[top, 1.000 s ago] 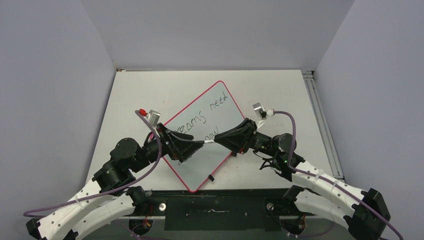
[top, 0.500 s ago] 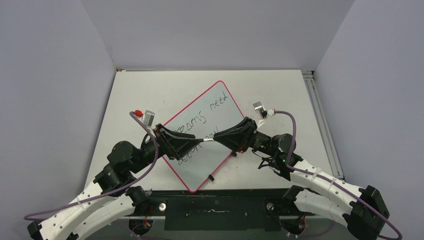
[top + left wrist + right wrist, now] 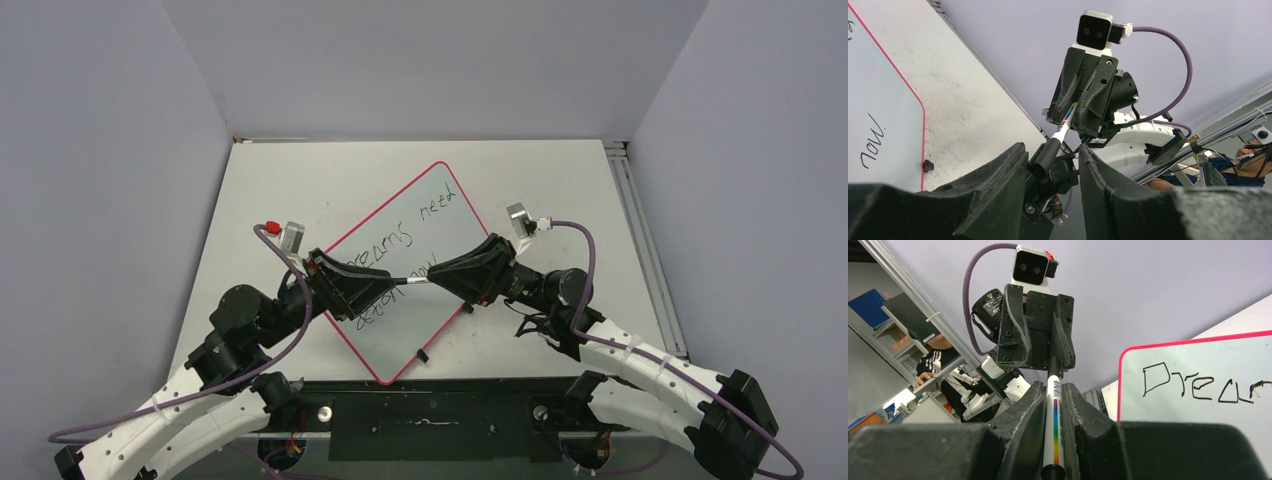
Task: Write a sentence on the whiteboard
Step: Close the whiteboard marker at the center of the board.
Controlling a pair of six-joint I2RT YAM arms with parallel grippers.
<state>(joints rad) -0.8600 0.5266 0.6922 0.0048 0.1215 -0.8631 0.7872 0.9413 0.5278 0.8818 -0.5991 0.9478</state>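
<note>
The whiteboard (image 3: 402, 340) lies flat and skewed on the tabletop (image 3: 300, 185), between the two arms. The sentence (image 3: 405, 238) already stands on it in two slanted rows, with "Dreams" legible in the right wrist view and "now" in the left. Both grippers meet above the board. The right gripper (image 3: 440, 277) has its fingers (image 3: 1023, 415) clamped on the white, rainbow-striped barrel of the marker (image 3: 1054, 425). The left gripper (image 3: 385, 283) has its fingers (image 3: 998, 180) partly apart, flanking the black cap (image 3: 1044, 159). One finger is against the cap and a gap shows on the other side. Judgement: the writing appears done and the step in hand concerns the cap, probably seating it. The next move calls for a firm pinch on the cap and a straight push along the barrel's axis.
</note>
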